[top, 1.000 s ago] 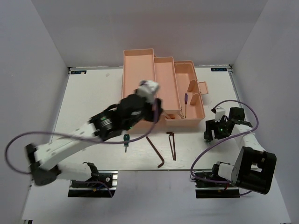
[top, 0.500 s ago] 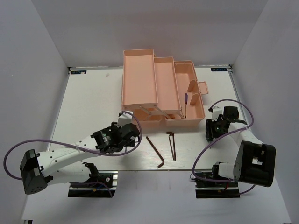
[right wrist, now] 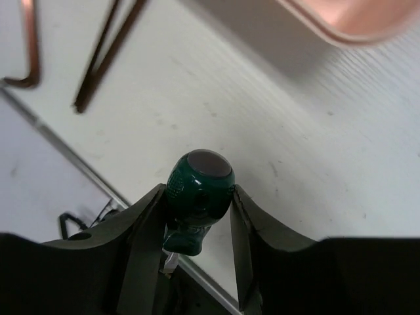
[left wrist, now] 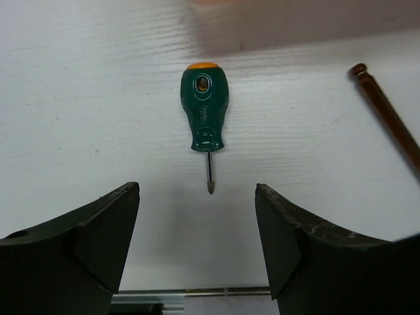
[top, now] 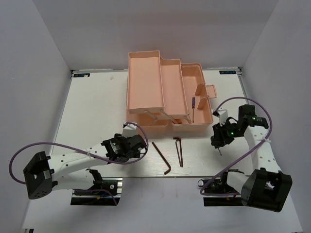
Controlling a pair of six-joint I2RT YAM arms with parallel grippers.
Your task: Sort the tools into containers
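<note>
1. From above, we cannot see the loose green screwdriver (left wrist: 205,108); the left gripper (top: 130,144) covers it.
2. In the right wrist view, the held green screwdriver (right wrist: 199,190) hides most of its own shaft behind its handle.
3. There the toolbox (right wrist: 348,20) is blurred and cropped, and the hex keys (right wrist: 29,39) run off the top edge.

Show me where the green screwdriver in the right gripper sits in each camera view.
Top external: green screwdriver right of centre, in the right gripper.
Left wrist: not in it; a second green screwdriver lies loose there.
Right wrist: bottom centre, handle between the jaws.
Shared landmark: the hex keys, at bottom centre, right edge and top left respectively.
</note>
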